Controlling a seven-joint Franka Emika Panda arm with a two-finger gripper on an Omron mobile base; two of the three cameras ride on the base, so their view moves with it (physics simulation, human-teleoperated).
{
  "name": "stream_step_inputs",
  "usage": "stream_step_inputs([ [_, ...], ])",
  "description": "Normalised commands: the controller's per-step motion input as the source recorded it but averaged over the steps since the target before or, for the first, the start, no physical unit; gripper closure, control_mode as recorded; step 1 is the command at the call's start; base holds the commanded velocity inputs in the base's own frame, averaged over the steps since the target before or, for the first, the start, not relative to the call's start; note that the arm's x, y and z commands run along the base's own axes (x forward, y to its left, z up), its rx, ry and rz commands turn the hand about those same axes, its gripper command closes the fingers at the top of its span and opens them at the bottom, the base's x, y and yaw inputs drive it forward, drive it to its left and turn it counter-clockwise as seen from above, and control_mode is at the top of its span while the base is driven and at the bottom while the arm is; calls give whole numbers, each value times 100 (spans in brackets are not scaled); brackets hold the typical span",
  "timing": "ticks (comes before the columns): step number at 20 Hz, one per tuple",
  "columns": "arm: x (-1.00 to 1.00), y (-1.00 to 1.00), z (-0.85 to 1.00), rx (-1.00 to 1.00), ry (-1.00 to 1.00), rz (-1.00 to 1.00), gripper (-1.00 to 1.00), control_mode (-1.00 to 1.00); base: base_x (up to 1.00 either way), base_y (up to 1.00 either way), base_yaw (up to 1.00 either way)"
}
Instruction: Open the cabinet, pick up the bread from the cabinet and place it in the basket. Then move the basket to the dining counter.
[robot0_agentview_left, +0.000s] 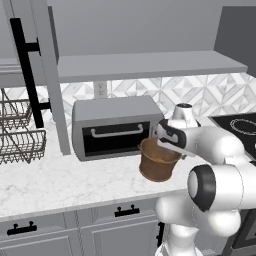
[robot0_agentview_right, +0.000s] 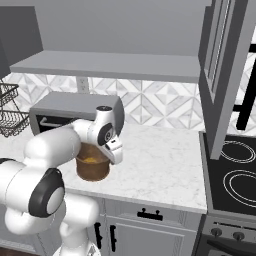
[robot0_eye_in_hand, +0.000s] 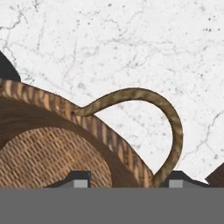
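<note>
**Desk:** What is the gripper (robot0_eye_in_hand: 127, 179) doing?

**Photographer:** It hangs over the near right edge of the basket (robot0_agentview_left: 157, 167). The two fingertips (robot0_eye_in_hand: 78, 178) stand part-way apart and straddle the woven rim, one inside the basket and one outside, by the foot of a loop handle (robot0_eye_in_hand: 171, 118). I cannot tell whether they press the rim or merely bracket it.

**Desk:** And the bread?

**Photographer:** The bread (robot0_agentview_right: 91, 160) lies in the basket as a small yellow-orange lump, seen from the right base camera just past the white wrist.

**Desk:** Where does the basket stand?

**Photographer:** Upright on the marble worktop (robot0_agentview_left: 50, 180), just in front of the right end of a grey toaster oven (robot0_agentview_left: 110, 130), and close to the worktop's near edge.

**Desk:** What lies around it?

**Photographer:** Beyond the oven is a patterned tile wall under the grey cabinet (robot0_agentview_left: 150, 65). One cabinet door (robot0_agentview_left: 52, 75) is swung open on the left, showing its long black handle (robot0_agentview_left: 25, 75). Wire racks (robot0_agentview_left: 20, 135) sit at the far left of the worktop, a black stove (robot0_agentview_right: 235, 175) is at the right, and grey drawers (robot0_agentview_left: 125, 212) run below.
</note>
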Motion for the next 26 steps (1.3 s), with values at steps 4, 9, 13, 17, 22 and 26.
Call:
stream_step_inputs([
  [4,0,13,0,0,0,0,100,-100,0,0,0],
  [9,-4,19,7,0,-1,0,100,-100,0,0,0],
  [13,-32,0,46,2,-1,0,100,-100,0,0,0],
  [17,-40,0,59,4,-13,1,100,-100,0,0,0],
  [22,-38,0,69,2,-19,3,100,-100,0,0,0],
  [26,-41,0,68,1,-23,5,100,-100,0,0,0],
])
